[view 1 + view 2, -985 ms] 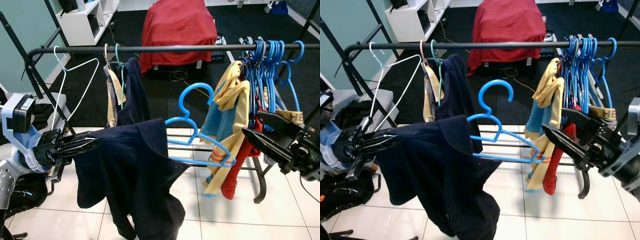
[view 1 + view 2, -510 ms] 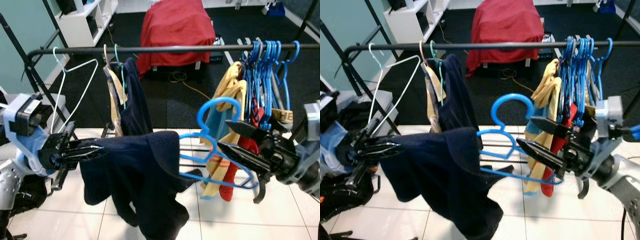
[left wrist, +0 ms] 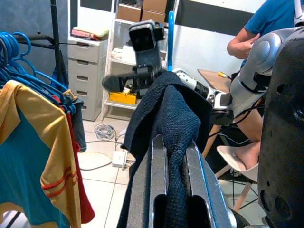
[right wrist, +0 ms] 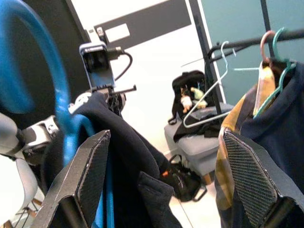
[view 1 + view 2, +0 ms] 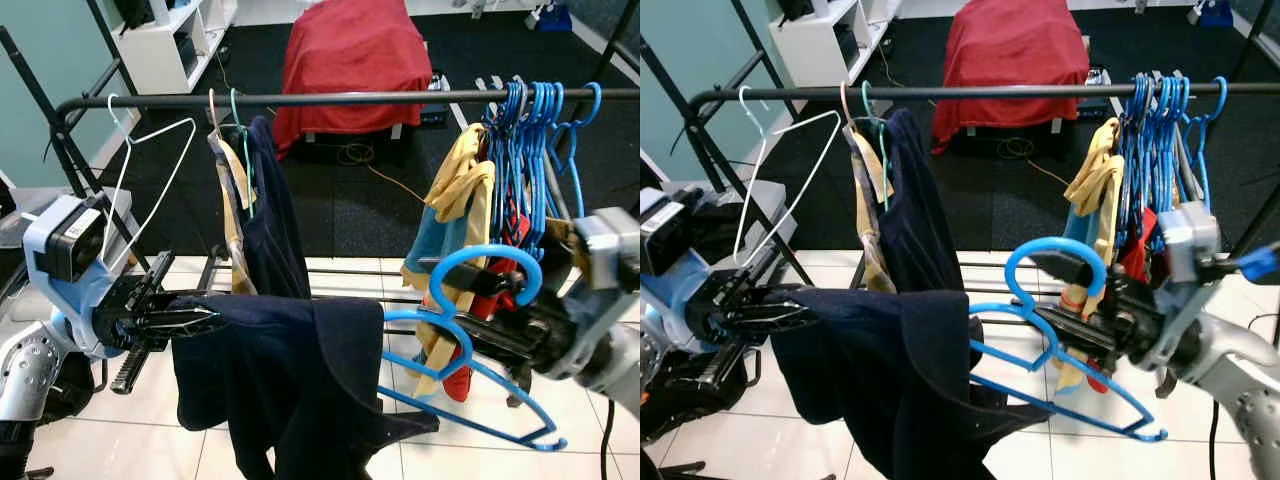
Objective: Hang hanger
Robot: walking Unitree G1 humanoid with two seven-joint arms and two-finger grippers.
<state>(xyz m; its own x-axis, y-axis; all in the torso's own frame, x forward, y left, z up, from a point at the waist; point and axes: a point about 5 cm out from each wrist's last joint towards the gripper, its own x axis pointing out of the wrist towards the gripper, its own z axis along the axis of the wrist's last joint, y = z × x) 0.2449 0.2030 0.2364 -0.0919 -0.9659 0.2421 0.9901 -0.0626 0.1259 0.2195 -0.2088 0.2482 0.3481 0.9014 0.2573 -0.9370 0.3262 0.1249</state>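
Observation:
A blue plastic hanger (image 5: 470, 400) carries a dark navy garment (image 5: 290, 380) and hangs tilted below the black rail (image 5: 300, 98), its bar sloping down to the right. My left gripper (image 5: 200, 318) is shut on the garment's left end; the fabric is pinched between its fingers (image 3: 159, 180). My right gripper (image 5: 450, 295) stands open at the hanger's hook (image 5: 485, 262), one finger above the neck and one below. In the right wrist view its fingers (image 4: 88, 175) are wide apart, with the blurred blue hanger (image 4: 61, 114) beside one of them.
On the rail hang a white wire hanger (image 5: 150, 170), a navy garment (image 5: 270, 220), a yellow and blue shirt (image 5: 455, 210) and several blue hangers (image 5: 540, 130). A red-covered object (image 5: 350, 50) and a white shelf (image 5: 165, 45) stand behind. A person (image 3: 266, 28) sits nearby.
The right gripper has come in from the right to the hanger's hook. The hanger has swung right and its right end has dropped. The left gripper still holds the garment.

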